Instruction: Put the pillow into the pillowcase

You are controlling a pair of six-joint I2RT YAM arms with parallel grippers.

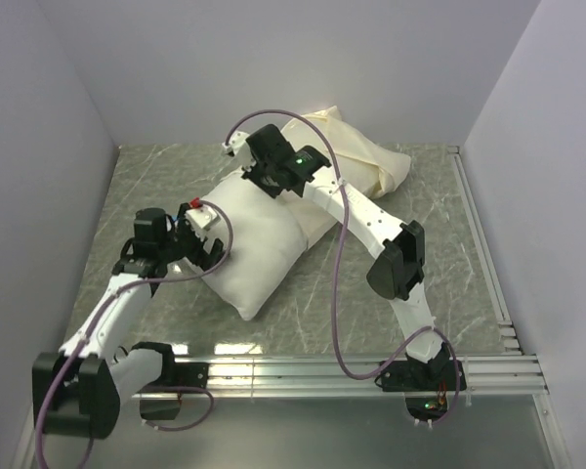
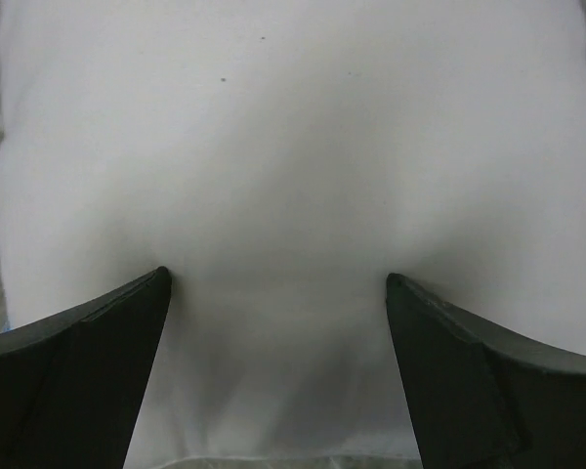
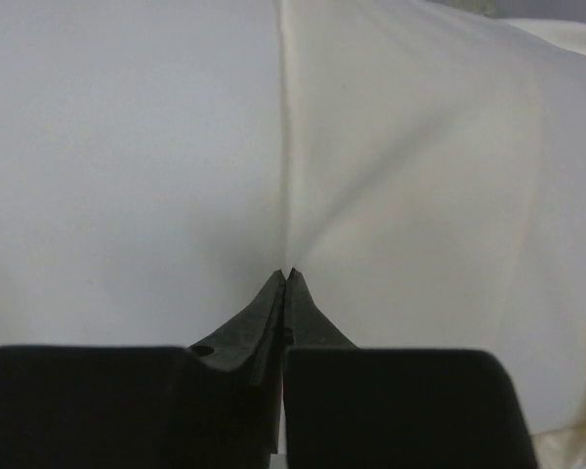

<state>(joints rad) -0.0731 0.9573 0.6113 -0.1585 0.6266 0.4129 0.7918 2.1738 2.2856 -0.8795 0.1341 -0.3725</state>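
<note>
The plump white pillow [image 1: 264, 244] lies diagonally on the table, its far end inside the cream pillowcase [image 1: 356, 156]. My right gripper [image 1: 256, 182] sits at the pillowcase's mouth. In the right wrist view this right gripper [image 3: 286, 273] is shut on the pillowcase [image 3: 420, 176] edge, with creases fanning out from the tips, and the pillow [image 3: 127, 147] lies to the left. My left gripper [image 1: 213, 252] is at the pillow's left side. Seen from the wrist, the left gripper [image 2: 276, 281] is open, both fingertips [image 2: 159, 280] pressing into the pillow [image 2: 293, 147].
The grey marbled tabletop [image 1: 439, 244] is boxed in by pale walls on three sides. Metal rails [image 1: 371, 369] run along the near edge and the right side. A purple cable [image 1: 340, 283] loops over the right arm.
</note>
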